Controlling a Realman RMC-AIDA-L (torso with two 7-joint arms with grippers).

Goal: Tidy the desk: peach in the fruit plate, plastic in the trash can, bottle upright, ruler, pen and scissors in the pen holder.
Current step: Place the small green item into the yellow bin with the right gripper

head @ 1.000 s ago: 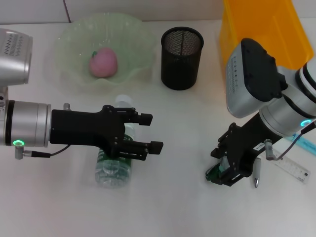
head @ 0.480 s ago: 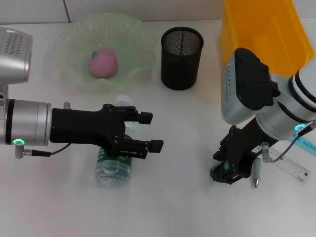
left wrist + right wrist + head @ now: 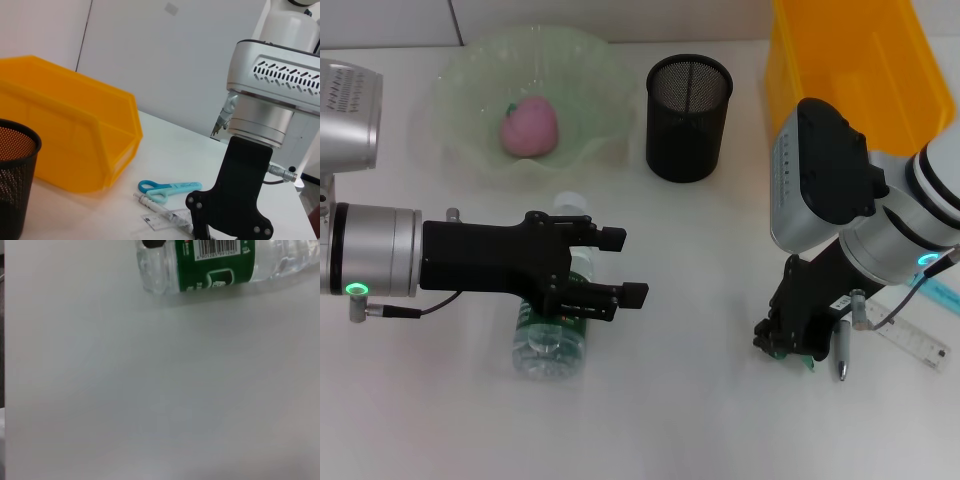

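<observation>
Your right pincer [image 3: 788, 348] points down at the white worktop [image 3: 700, 420], and its black body hides most of what sits under it; only a sliver of dark green plastic [image 3: 806, 362] peeks out at its tip, and you cannot tell whether the fingers are apart or closed on it. Just beside it lies the slim grey pen [image 3: 841, 350], its upper end hidden behind the arm. The clear ruler [image 3: 918, 346] with black marks lies a little farther to the right, partly crossed by a cable, and only a strip of light blue of the scissors [image 3: 942, 292] shows at the frame edge; your left wrist view shows their blue loop handles [image 3: 165, 189] lying next to the pen and ruler.

Your left pincer [image 3: 610, 266] hangs over the bottle [image 3: 555, 330] with its two black fingers spread apart, gripping nothing. The bottle lies on its side, its middle covered by the pincer; you see the white cap, the ribbed clear base and the green label.

The round pink peach [image 3: 528, 127] rests in the pale green, wavy-rimmed fruit plate [image 3: 460, 75]. The black wire-mesh pen holder [image 3: 689, 118] stands upright near it. The yellow plastic trash can [image 3: 850, 55] is cut off at the top and partly blocked by the right arm.
</observation>
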